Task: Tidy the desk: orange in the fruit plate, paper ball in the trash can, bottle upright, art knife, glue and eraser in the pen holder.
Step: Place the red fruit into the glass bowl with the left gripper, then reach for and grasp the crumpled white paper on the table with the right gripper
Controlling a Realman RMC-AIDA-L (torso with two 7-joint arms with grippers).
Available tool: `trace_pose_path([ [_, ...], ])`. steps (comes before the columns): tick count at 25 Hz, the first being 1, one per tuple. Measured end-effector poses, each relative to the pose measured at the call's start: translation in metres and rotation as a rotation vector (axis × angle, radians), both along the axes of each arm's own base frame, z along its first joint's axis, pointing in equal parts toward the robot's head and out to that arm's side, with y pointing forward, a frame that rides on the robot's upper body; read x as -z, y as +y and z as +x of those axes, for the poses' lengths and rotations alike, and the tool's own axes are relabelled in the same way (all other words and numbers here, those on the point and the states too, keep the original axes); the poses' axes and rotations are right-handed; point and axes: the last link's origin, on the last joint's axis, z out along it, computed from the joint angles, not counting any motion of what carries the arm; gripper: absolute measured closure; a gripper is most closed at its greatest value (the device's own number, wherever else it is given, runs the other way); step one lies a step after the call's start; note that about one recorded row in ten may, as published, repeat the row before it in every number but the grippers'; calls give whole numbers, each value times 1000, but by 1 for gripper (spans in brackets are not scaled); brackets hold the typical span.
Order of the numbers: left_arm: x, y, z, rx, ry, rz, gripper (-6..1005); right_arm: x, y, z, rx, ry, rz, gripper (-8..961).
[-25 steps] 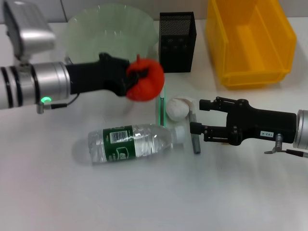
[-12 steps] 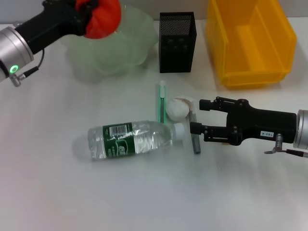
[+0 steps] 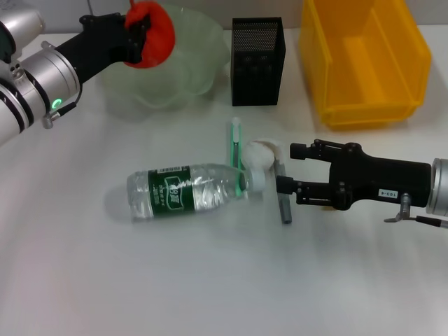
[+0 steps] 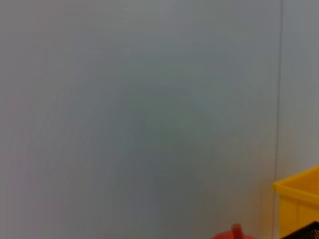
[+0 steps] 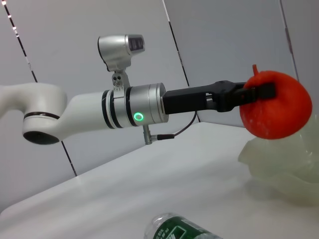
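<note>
My left gripper point(image 3: 142, 33) is shut on the red-orange orange point(image 3: 155, 38) and holds it in the air over the pale green fruit plate point(image 3: 187, 66). The right wrist view also shows the orange point(image 5: 277, 112) above the plate point(image 5: 279, 169). The bottle point(image 3: 185, 191) lies on its side mid-table, cap toward the white paper ball point(image 3: 257, 155). A slim green-and-white stick point(image 3: 234, 143) and a grey stick point(image 3: 284, 203) lie beside them; which is the art knife and which the glue I cannot tell. My right gripper point(image 3: 288, 169) stands open next to the grey stick. The eraser is out of view.
The black mesh pen holder point(image 3: 257, 59) stands to the right of the plate. The yellow trash can point(image 3: 364, 59) is at the back right. The left wrist view shows mostly grey wall, with a corner of the trash can point(image 4: 299, 204).
My left arm has lifted the orange from mid-table up and back to over the fruit plate. The bottle has shifted slightly back. The right arm has not moved.
</note>
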Motion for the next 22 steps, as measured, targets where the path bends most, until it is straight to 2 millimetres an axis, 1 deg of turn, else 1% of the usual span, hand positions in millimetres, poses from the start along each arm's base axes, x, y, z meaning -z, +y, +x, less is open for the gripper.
trace_pose_path([
  [2, 1, 0, -1, -22, -31, 22, 914, 0, 0, 0, 0, 0, 1, 163],
  [5, 1, 1, -1, -25, -32, 23, 886, 0, 0, 0, 0, 1, 1, 163],
  [11, 0, 2, -1, -27, -34, 26, 692, 0, 0, 0, 1, 1, 2, 164],
  [14, -2, 3, -1, -36, -56, 37, 533, 0, 0, 0, 1, 2, 2, 164],
  [16, -5, 3, 2, -42, -106, 35, 427, -1, 0, 0, 0, 3, 1, 164],
  [18, -5, 3, 2, -42, -106, 35, 345, -2, 0, 1, -1, 1, 2, 164],
  [19, -8, 1, 4, -37, -150, 23, 303, -2, 0, 1, -1, 1, 2, 164],
  [20, -20, -13, 14, 51, -275, -60, 262, -3, 0, 1, -2, 1, 3, 164],
  [21, -25, -19, 17, 89, -300, -89, 221, -3, 0, 1, -2, 1, 3, 163],
  [22, -29, -27, 20, 135, -323, -130, 210, -4, 1, 1, -3, 0, 4, 163],
])
